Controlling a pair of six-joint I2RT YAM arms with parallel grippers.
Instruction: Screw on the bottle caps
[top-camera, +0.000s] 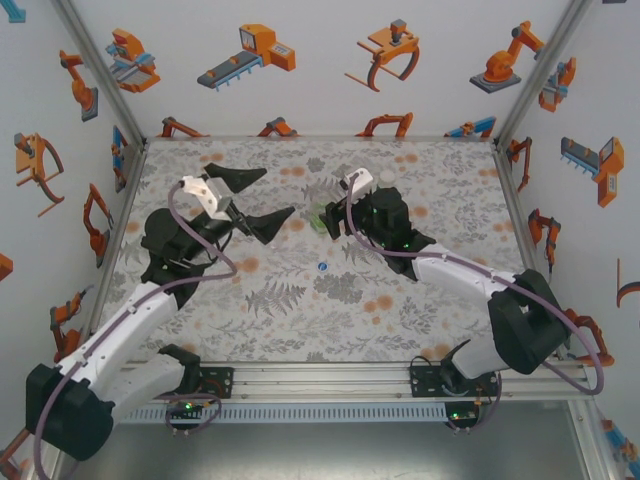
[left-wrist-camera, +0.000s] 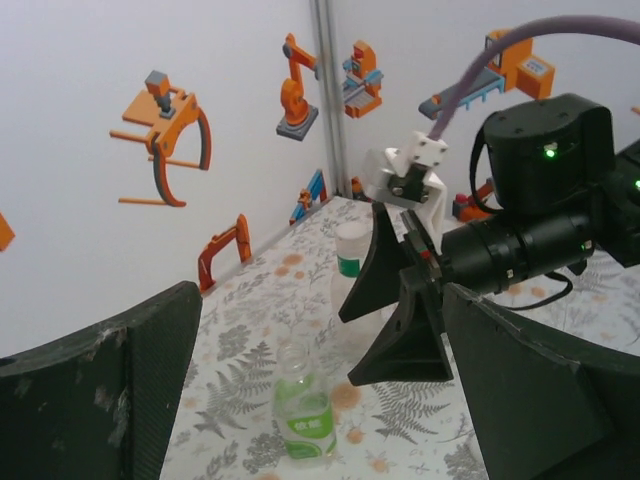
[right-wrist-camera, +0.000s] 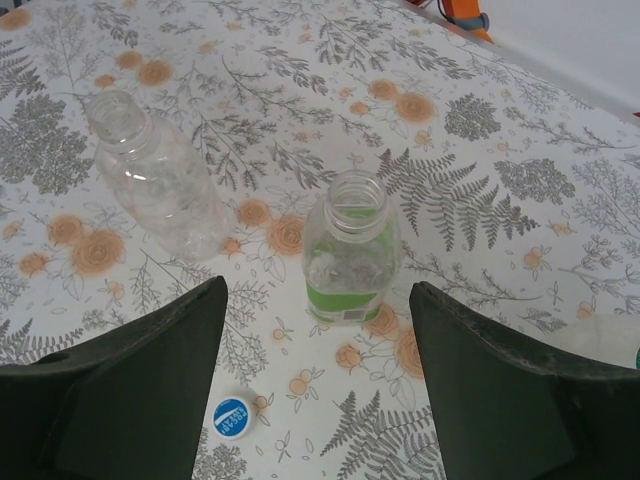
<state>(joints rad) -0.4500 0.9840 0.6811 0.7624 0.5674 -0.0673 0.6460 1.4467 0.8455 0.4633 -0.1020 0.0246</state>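
1. Green-labelled bottle (right-wrist-camera: 352, 255): see-through, upright, mouth open, no cap.
2. Colourless bottle (right-wrist-camera: 155, 175): uncapped, seemingly upright, near the first, not touching.
3. Blue cap (right-wrist-camera: 232, 416): flat on the table (right-wrist-camera: 500, 200), top up, near the green-labelled bottle's base.
4. Third bottle (left-wrist-camera: 351, 270): upright, white-topped.

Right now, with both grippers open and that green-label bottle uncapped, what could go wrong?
1. The green-label bottle stands free beyond the open fingers of the right gripper; a descending finger could tip it.
2. The blue cap lies flat and looks tiny beside those fingers, so a pinch may skid it away.
3. The left gripper hangs open close to the right gripper; if both reach in together, they may clash.
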